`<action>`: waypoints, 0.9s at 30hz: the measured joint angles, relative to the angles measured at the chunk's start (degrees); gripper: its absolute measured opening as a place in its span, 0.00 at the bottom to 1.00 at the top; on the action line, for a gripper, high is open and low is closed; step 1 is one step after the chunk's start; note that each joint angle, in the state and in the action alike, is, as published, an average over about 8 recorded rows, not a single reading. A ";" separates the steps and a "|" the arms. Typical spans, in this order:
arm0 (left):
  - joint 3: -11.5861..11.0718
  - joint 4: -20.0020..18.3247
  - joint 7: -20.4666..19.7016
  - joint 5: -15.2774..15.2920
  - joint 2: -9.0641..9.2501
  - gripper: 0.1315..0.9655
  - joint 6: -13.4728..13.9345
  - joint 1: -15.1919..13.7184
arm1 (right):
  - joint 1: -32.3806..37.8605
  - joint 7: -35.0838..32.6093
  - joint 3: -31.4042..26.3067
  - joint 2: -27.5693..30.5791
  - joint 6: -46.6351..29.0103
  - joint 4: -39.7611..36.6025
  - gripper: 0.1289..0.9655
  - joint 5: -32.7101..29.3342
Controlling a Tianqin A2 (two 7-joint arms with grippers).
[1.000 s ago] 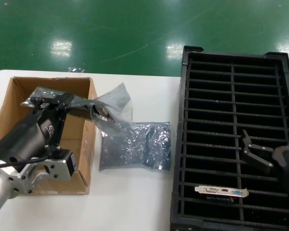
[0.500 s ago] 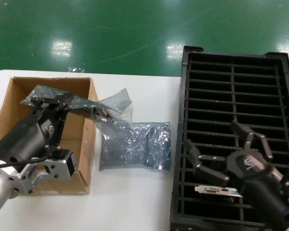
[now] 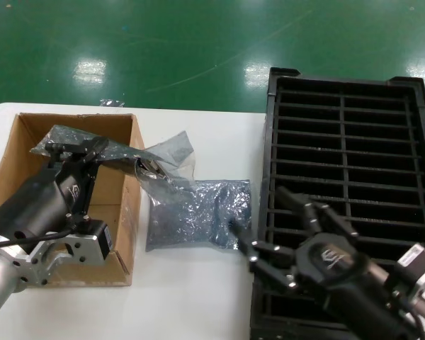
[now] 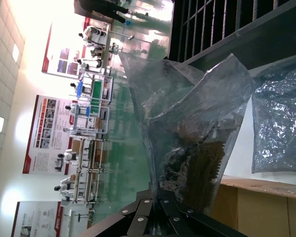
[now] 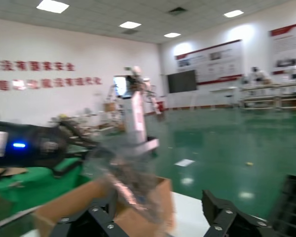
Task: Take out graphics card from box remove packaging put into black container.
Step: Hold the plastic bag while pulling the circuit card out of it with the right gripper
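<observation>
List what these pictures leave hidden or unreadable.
- Card in the black container: head view, the right hand and its arm cover the near slots.
- Graphics card inside the packaging: left wrist view shows only a dark blur through crinkled plastic.
- Box floor: head view, left arm and bag cover it.
- Left hand grip: plastic drapes over it.
- Second bag contents: too murky.

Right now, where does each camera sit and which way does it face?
Head: looks forward and down at box, black container, both arms.
Left wrist: rides the left arm, sights along its left tool shut on the packaging, toward the container.
Right wrist: rides the right arm, looks level past its open right tool at the box.
Shared: the held packaging shows in all three.
</observation>
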 joint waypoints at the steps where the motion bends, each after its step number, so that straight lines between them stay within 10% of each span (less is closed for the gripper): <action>1: 0.00 0.00 0.00 0.00 0.00 0.01 0.00 0.00 | 0.10 0.02 -0.44 0.15 -0.63 0.28 0.69 0.12; 27: 0.00 0.00 -0.01 0.00 -0.01 0.01 0.00 0.00 | 11.27 -3.91 -9.66 -4.73 -9.25 -8.49 0.09 -1.36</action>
